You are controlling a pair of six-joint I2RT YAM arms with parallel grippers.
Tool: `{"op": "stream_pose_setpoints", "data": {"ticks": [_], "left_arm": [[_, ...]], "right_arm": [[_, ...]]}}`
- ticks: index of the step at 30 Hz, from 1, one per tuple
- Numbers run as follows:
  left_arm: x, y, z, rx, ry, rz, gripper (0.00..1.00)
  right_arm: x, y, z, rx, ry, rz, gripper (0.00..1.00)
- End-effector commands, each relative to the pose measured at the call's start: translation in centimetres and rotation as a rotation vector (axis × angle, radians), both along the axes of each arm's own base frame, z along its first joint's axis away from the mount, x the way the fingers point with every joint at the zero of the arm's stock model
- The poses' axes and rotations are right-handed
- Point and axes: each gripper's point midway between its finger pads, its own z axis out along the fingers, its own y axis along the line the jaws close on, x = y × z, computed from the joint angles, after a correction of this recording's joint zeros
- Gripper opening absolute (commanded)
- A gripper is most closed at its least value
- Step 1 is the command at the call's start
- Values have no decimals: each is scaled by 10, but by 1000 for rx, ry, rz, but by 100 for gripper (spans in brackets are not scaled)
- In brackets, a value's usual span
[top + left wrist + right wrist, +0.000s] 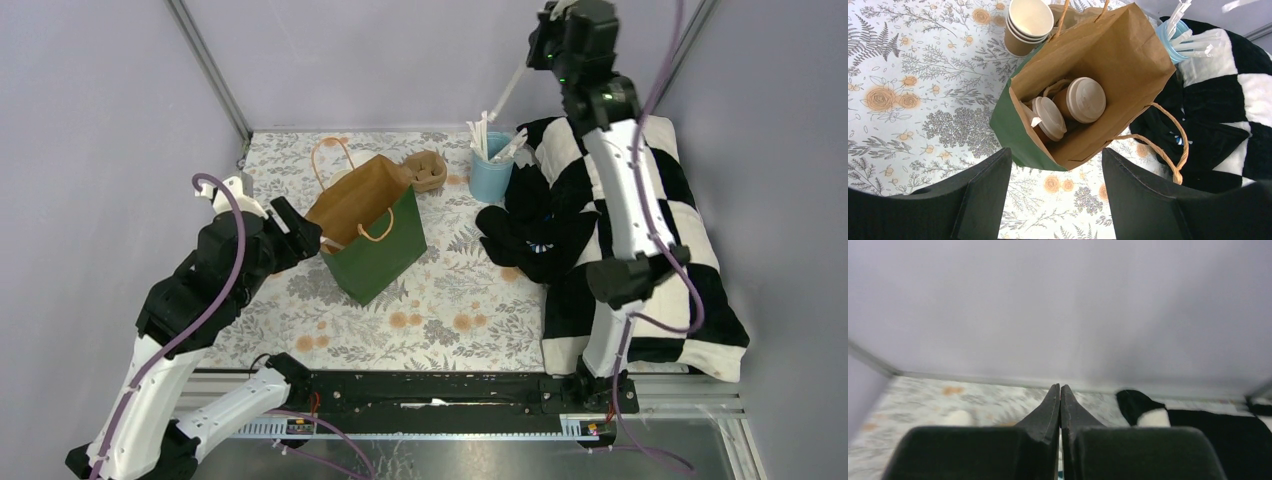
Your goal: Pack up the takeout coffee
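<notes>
Left jaws stand wide apart and hold nothing; they hover above the near rim of the paper bag (1128, 55), which stands open-mouthed on the bench (923, 100). Both task items sit inside that bag, ahead of and below the left jaws, in line with the gap between them. The first coffee cup (1050, 118) is the nearer to the jaws and the second coffee cup (1086, 99) is just beyond it; they sit side by side with white lids on. Past the bag's far rim from these jaws, a stack of open cups (1029, 20) stands on the bench just beside the bag. Right jaws are raised high over the far side of the bench, pressed together with no visible gap. They are closed on a white straw (508, 90) that slants down from them toward the blue cup (489, 178) of straws below. A brown pulp carrier (428, 172) sits between the bag and the blue cup. A checked cloth (700, 250) lies under the right arm.
</notes>
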Motion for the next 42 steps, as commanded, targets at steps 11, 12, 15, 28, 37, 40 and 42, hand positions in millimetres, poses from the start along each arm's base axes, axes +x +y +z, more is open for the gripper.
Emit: {"op": "stream_pose_setpoints", "data": {"ticks": [11,12,15,28,37,40,42], "left_arm": [[-1,7,29,-43,-126,15,70],[-1,7,30,-45,-131,15,70],[-2,8,32,-49,-139,16,70],[0,19,83,-42,-269,40,72],[-9,32,172,-81,-545,46,81],[-14,36,196,-85,-621,42,86],[-16,37,207,-75,-655,36,90]], "right_arm": [[-188,192,120,332,-224,815,0],[-193,205,112,331,-207,839,0],[-206,242,72,285,-123,880,8],[-224,151,46,89,59,433,100],[-277,22,93,155,-93,144,100],[-288,-3,110,186,-146,93,100],[-292,-14,117,195,-166,64,100]]}}
